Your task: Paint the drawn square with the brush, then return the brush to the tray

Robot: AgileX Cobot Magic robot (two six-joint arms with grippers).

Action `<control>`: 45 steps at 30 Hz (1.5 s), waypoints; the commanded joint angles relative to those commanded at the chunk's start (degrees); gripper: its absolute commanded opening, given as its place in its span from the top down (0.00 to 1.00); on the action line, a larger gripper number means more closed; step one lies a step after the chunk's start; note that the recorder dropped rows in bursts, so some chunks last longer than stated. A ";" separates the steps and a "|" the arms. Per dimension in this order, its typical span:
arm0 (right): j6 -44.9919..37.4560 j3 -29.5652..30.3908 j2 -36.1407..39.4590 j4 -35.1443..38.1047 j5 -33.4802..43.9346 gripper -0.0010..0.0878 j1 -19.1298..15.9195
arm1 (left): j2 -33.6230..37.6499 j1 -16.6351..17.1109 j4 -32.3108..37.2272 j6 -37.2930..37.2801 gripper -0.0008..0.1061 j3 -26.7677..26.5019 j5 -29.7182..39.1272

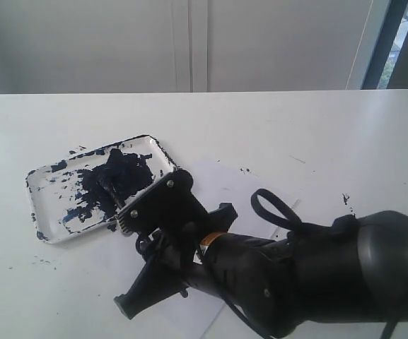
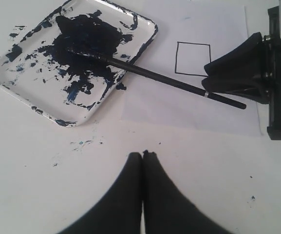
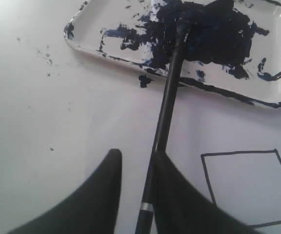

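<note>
Spread fingers on right gripper point(image 3: 136, 155), straddling the brush point(image 3: 166, 107) shaft, not pinching. Pressed-together fingers on left gripper point(image 2: 142, 155), holding nothing. Brush tip in the tray point(image 1: 48, 205), 9 o'clock of exterior-view centre. Outline only on the drawn square point(image 2: 193, 59).

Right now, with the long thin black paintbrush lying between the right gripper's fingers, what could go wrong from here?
The long black paintbrush lies off-centre in the open right gripper, against one finger; closing may roll or skew it.
Its tip sits in thick dark-blue paint on the white rectangular tray; carried over, it could drip on the white paper sheet outside the black-outlined unpainted square.
The handle crosses the tray's rim, so a low pull might drag the tray.
</note>
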 joint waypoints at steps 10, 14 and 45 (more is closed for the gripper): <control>-1.72 0.00 2.18 0.00 -1.14 0.64 0.00 | 0.00 0.00 0.00 0.00 0.99 0.00 0.36; -1.99 0.00 2.99 0.00 -1.27 0.64 0.00 | 0.00 0.00 0.00 0.00 0.99 0.00 0.41; -2.78 0.00 6.14 1.56 -3.99 0.67 0.00 | 0.00 0.00 0.00 0.14 0.99 0.00 0.50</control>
